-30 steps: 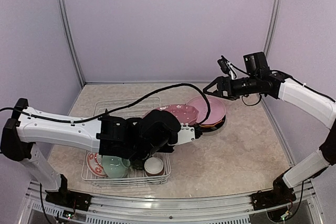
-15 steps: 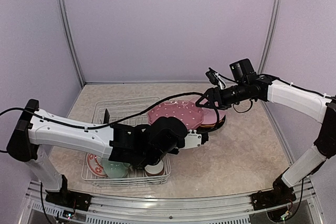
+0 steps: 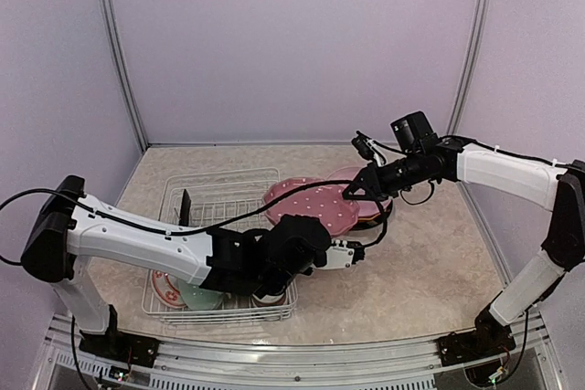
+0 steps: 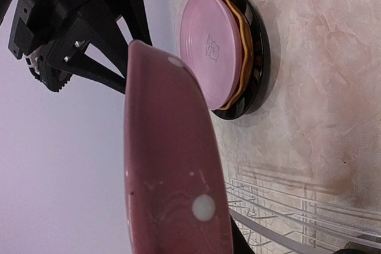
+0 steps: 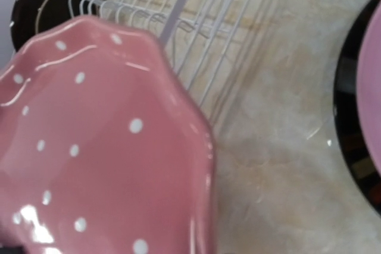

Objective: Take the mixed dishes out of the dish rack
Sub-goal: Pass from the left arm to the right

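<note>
A pink dotted plate (image 3: 311, 205) hangs tilted in the air between the dish rack (image 3: 224, 191) and a stack of plates. My left gripper (image 3: 322, 228) is shut on its near edge, the fingers hidden behind the plate (image 4: 172, 165) in the left wrist view. My right gripper (image 3: 354, 192) has reached the far rim, with its black fingers (image 4: 122, 57) closing on either side of that rim. The plate (image 5: 101, 147) fills most of the right wrist view and hides that gripper's fingers. The stack has a plain pink plate (image 4: 211, 46) on a yellow one (image 4: 243, 57) on a black one (image 4: 259, 46).
In the near end of the rack sit a pale-green cup (image 3: 196, 297), a brown-white cup (image 3: 268, 296) and a red-patterned bowl (image 3: 163, 285). A black plate (image 3: 186, 206) stands upright in the dividers. The left arm lies across the rack. Purple walls enclose the table.
The left arm carried the pink dotted plate down and right toward the stack. The right gripper came down and left to the plate's far rim and began closing on it.
</note>
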`<state>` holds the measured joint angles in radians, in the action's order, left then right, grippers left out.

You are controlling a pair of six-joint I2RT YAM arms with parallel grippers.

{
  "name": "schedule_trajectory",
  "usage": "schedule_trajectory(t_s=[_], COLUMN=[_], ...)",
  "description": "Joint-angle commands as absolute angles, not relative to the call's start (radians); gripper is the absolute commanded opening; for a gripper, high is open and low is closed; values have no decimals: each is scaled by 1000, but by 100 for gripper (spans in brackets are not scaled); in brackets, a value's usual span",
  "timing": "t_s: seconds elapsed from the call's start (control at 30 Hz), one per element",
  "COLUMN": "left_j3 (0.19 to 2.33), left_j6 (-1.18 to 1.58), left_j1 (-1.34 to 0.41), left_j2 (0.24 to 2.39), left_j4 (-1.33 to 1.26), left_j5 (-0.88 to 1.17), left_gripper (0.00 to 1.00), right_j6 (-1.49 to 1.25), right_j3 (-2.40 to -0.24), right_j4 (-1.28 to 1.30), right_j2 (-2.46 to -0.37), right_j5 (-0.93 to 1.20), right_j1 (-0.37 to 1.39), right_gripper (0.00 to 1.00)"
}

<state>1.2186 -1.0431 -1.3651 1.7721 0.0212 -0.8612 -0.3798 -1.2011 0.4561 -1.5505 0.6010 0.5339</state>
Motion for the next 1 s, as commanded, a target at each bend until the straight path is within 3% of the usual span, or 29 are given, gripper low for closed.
schedule_trajectory(t_s=[0.0, 0.13, 0.2, 0.37, 0.47, 0.63, 0.7, 0.77, 0.8, 0.97], left_j3=[1235, 1233, 1231, 1229, 1226, 1221, 1215, 1208, 1205, 1201], left_j6=[-1072, -1072, -1073, -1074, -1075, -1083, -1098, -1111, -1113, -1122], left_j1=[-1370, -1367, -1365, -1365, -1364, -1363, -1363, -1364, -1366, -1371], left_j2=[1749, 1741, 1738, 1734, 1729, 1727, 1727, 1727, 1727, 1724], left_j4=[-124, -124, -125, -132, -135, -144, -161, -178, -180, -189], left_j5=[-939, -939, -938, -933, -931, -930, -931, -929, -926, -919], left_gripper=[0, 0, 0, 0, 0, 0, 0, 0, 0, 0], right_j6=[-370, -366, -364, -343, -339, -342, -341, -335, -331, -311], right_j3=[-1192, -1202, -1207, -1208, -1200, -1211, -1218, -1226, -1228, -1235], right_j4=[465, 479, 485, 508, 507, 502, 501, 507, 509, 508], right_j2=[-1565, -1565, -1569, -1586, -1599, -1610, -1619, -1631, -1638, -1670], right_j5=[592, 587, 586, 571, 575, 577, 586, 585, 579, 584], right_j1=[540, 540, 541, 543, 546, 548, 549, 551, 551, 552], right_gripper=[13, 4, 6, 23, 23, 13, 15, 28, 30, 23])
